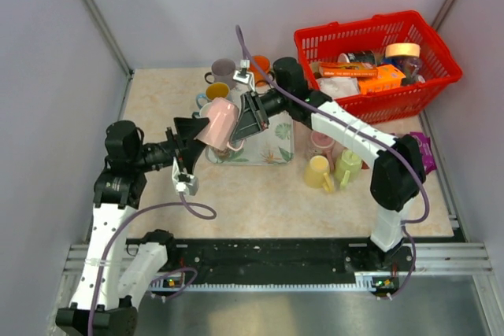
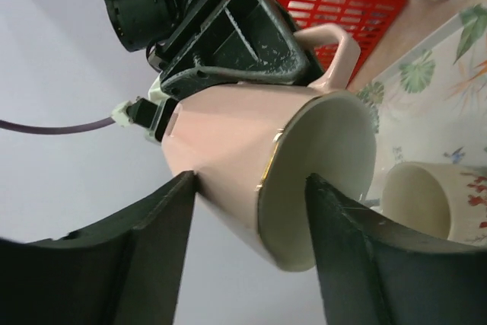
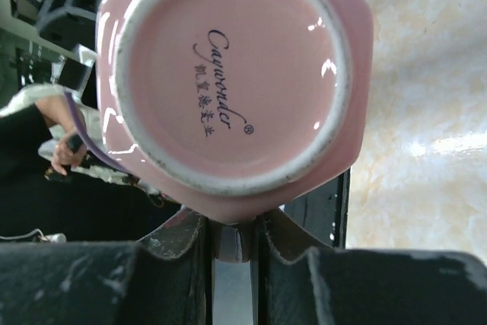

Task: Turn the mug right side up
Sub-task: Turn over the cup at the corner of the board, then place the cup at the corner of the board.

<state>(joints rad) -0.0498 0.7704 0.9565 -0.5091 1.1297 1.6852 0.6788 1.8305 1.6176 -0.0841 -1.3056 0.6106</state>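
The table [image 1: 157, 108] is the widest thing in view, a pale beige top with a marbled, glossy surface. At the upper right of the top view sits a red plastic basket [image 1: 394, 104] with slotted lattice walls, packed with boxes and a roll of tape. At centre lies a flat rectangular tray [image 1: 276, 147] printed with leaves and flowers.

The pink mug [image 1: 219, 122] is held in the air above the tray's left end, tilted, with its mouth down and to the left and its base up and to the right. Its glazed body is faceted and tapers toward the base. The inside is cream with a thin golden line at the lip. The underside has a rough unglazed foot ring and printed script.

The right arm rises from the lower right, bends at an elbow at mid-right, and its white forearm runs up and left to the centre. The left arm climbs from the lower left and points its wrist rightward.

The right gripper [image 3: 232, 226] has its fingers nearly together, pinching what seems to be the mug's handle. The left gripper [image 2: 249, 180] has its jaws spread wide on either side of the mug's rim end.
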